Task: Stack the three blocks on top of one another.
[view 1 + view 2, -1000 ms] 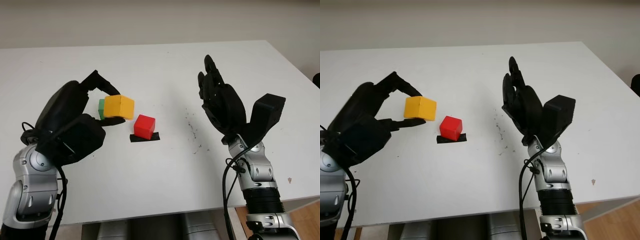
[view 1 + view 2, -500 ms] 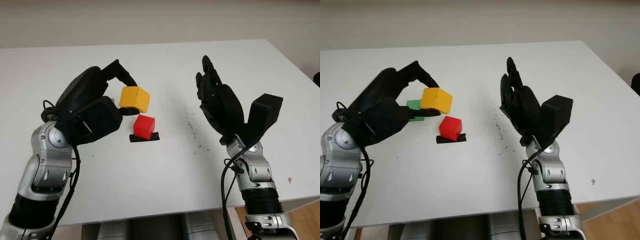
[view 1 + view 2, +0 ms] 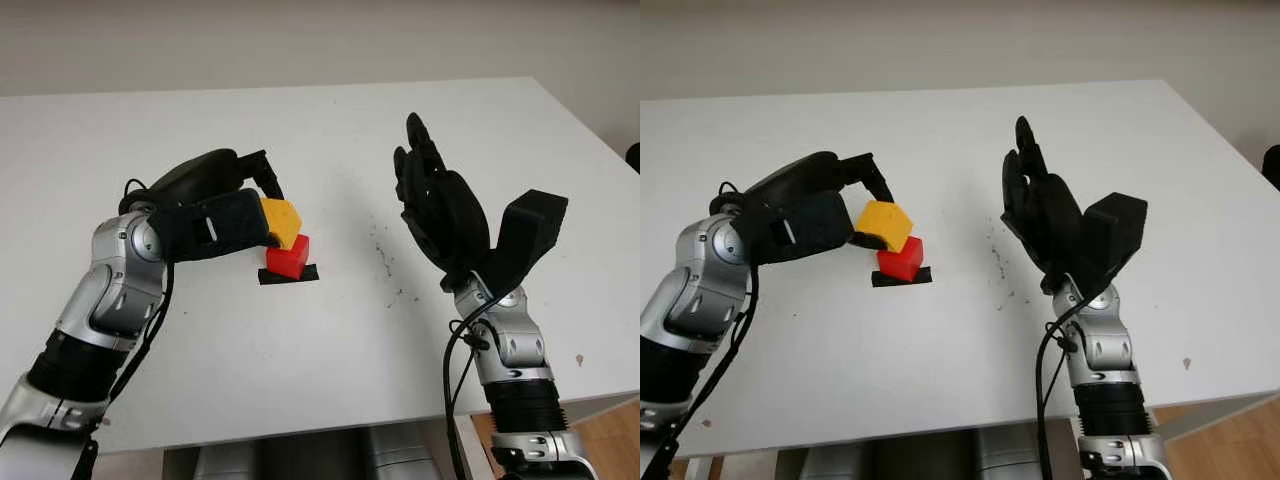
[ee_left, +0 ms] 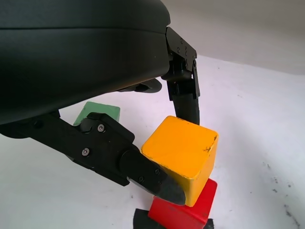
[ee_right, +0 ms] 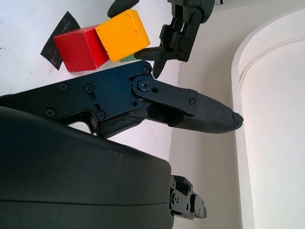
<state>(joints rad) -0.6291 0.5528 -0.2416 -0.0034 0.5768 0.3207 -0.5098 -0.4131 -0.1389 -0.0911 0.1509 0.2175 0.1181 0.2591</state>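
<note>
The white table [image 3: 330,350] carries all task items near its centre. The left hand [image 3: 840,215] reaches in from the left side of the table and is closed on the yellow block [image 3: 886,225], with one finger [image 4: 183,90] pressed against the far face of the block and another finger [image 4: 143,174] against its near face. The yellow block is tilted, and its lower corner sits directly over the red block [image 3: 901,260]; whether the two surfaces are in full contact cannot be determined, though the left wrist view shows the yellow block [image 4: 183,157] overlapping the top of the red block [image 4: 186,212] with no visible gap. The red block stands on a small patch of black tape [image 3: 902,278] fixed to the table. The green block [image 4: 97,112] lies flat on the table behind the left hand, apart from the other two blocks. The right hand [image 3: 440,215] is raised above the right half of the table, well apart from the blocks, open and holding nothing. A scatter of small dark marks [image 3: 385,262] lies on the table surface between the red block and the right hand.
</note>
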